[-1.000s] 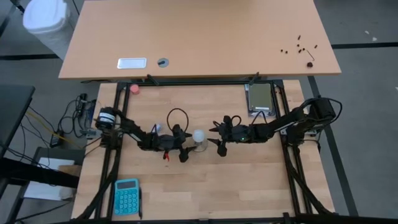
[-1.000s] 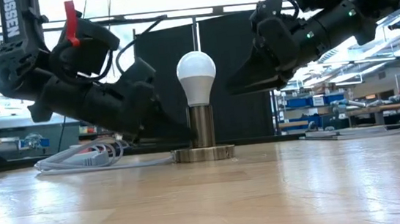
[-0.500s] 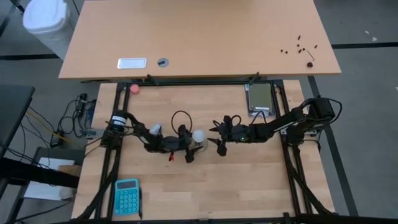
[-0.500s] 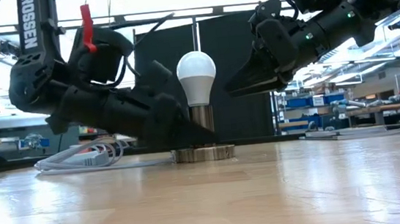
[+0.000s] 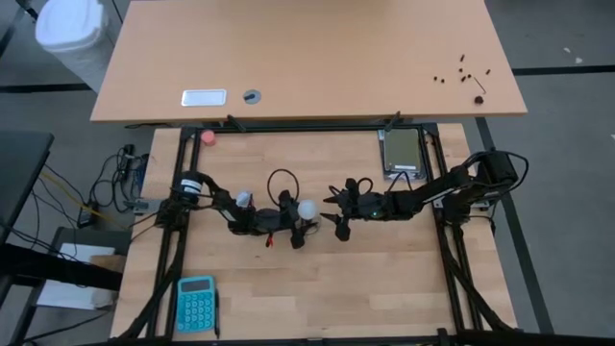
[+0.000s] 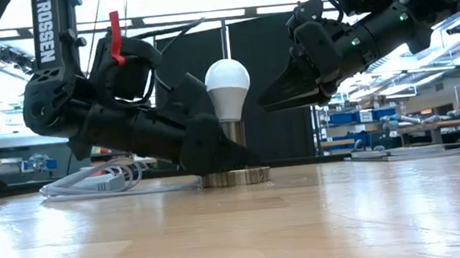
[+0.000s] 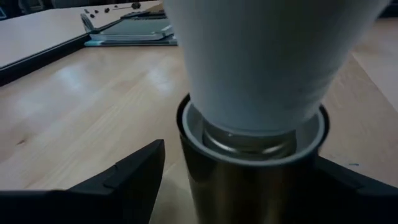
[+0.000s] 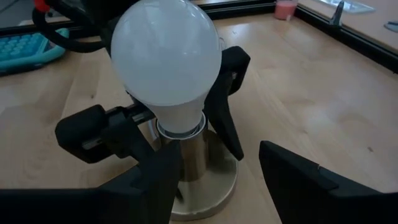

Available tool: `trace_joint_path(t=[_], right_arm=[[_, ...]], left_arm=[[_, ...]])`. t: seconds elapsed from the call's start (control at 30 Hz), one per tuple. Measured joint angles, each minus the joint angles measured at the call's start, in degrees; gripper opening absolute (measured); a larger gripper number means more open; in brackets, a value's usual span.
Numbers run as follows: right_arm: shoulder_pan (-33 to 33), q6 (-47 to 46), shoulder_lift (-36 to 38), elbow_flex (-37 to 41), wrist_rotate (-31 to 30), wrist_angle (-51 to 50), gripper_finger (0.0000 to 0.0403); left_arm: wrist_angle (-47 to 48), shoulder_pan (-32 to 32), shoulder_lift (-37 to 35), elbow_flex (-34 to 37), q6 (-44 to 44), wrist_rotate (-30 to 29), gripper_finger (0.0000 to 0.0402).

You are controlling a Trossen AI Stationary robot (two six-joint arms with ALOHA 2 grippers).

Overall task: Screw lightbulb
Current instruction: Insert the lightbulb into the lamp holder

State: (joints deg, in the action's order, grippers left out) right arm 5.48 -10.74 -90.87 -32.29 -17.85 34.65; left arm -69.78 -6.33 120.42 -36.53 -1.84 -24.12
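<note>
In the high view, at frame centre, the left gripper (image 5: 293, 228) has slid in from the left, fingers apart around the socket (image 5: 306, 225) under the lightbulb (image 5: 307, 209). In the low view, the lightbulb (image 6: 228, 87) stands upright in the socket on the counter (image 6: 306, 215); the right gripper (image 6: 274, 99) waits upper right, fingers apart, empty. I judge bracing comes before turning

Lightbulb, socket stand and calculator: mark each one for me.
lightbulb (image 8: 166, 62), right wrist view, on the frosted globe.
socket stand (image 6: 235, 177), low view, on its round base.
calculator (image 5: 196, 304), high view, on the keypad.
</note>
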Motion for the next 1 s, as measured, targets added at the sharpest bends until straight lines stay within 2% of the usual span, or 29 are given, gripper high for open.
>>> trace_joint_path(t=[0.3, 0.57, 0.77, 0.87, 1.0], right_arm=[[-0.02, 0.27, 0.0, 0.0, 0.0, 0.0, 0.023], [1.15, 0.28, 0.0, 0.07, 2.85, 0.7, 0.023], [1.21, 1.92, -2.31, 4.9, 3.42, 15.77, 0.023], [-0.21, 1.95, -6.03, 7.45, 6.61, 24.67, 0.023], [-1.23, 4.04, -11.14, 7.0, 9.82, 28.88, 0.023]], left_arm=[[1.12, 0.0, -0.03, -0.07, 0.01, 0.1, 0.0242], [1.45, 0.0, -0.09, 0.07, -0.08, 0.2, 0.022], [1.61, 0.0, -0.09, 0.11, -0.08, 0.17, 0.0218], [1.65, 0.45, -0.09, 0.12, -0.03, 1.07, 0.0218], [1.53, 1.04, -0.09, 0.11, 0.18, 3.01, 0.0218]])
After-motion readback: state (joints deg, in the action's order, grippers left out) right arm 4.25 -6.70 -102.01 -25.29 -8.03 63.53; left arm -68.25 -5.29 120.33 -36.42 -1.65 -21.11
